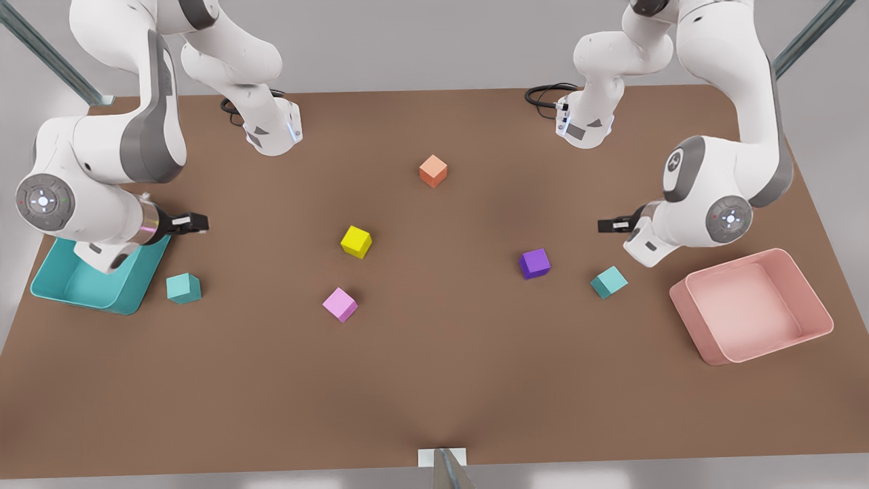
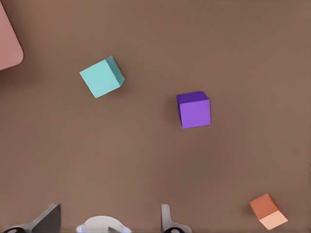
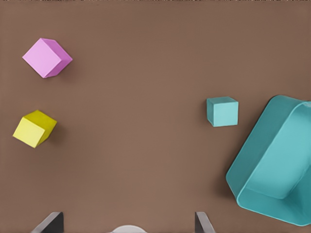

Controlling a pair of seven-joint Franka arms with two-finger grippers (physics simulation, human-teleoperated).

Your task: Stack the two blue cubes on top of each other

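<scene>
One teal cube lies on the table at the front view's right, near the purple cube. My left gripper hovers above and behind it, open and holding nothing. The other teal cube sits at the front view's left, just beside the large teal bin. My right gripper hangs above the table behind that cube, also open and holding nothing. Both cubes rest flat, far apart.
A yellow cube, a pink cube and an orange cube are scattered over the middle. A pink bin stands at the front view's right. The brown table has open room in front.
</scene>
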